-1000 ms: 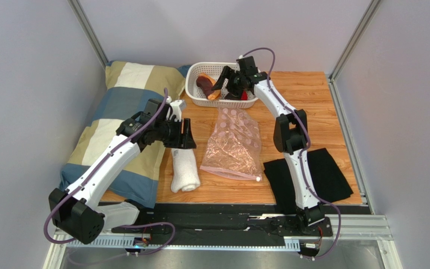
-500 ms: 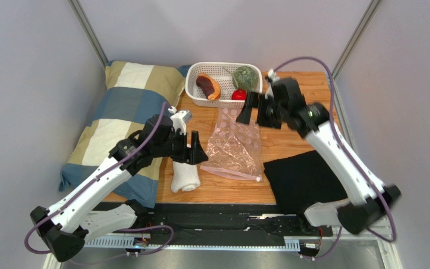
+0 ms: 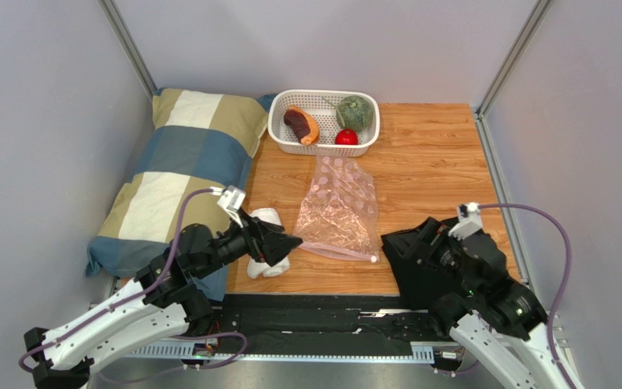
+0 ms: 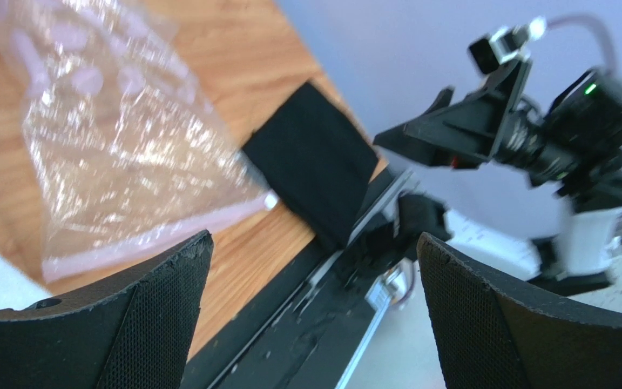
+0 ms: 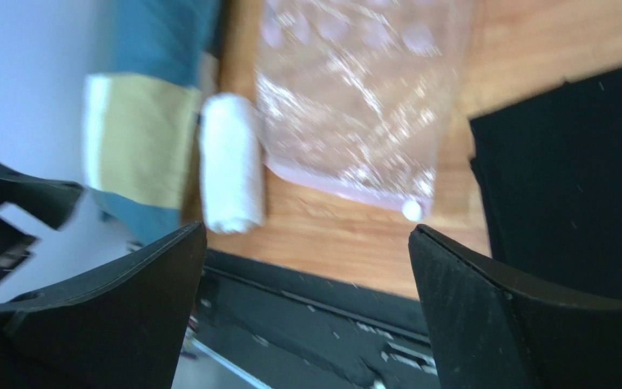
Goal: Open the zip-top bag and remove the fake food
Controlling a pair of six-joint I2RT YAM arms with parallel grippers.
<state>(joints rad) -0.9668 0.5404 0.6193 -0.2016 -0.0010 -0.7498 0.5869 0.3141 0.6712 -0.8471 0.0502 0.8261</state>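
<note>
The zip-top bag (image 3: 337, 209) lies flat and looks empty on the wooden table, its pinkish zip strip and white slider (image 3: 373, 258) at the near end. It also shows in the left wrist view (image 4: 119, 138) and the right wrist view (image 5: 359, 97). The fake food sits in the white basket (image 3: 316, 149): a purple-and-orange piece (image 3: 300, 125), a bumpy green vegetable (image 3: 355, 112) and a red tomato (image 3: 347, 137). My left gripper (image 3: 286, 243) is open and empty over the towel, left of the bag. My right gripper (image 3: 410, 247) is open and empty over the black cloth, right of the bag.
A rolled white towel (image 3: 265, 251) lies left of the bag. A striped pillow (image 3: 176, 162) fills the left side. A black cloth (image 3: 407, 267) lies at the near right. A black rail (image 3: 322, 308) runs along the table's near edge.
My right arm has swung back from beside the basket to the near right corner. My left arm has pulled back toward the near edge. The bag and the food have not moved.
</note>
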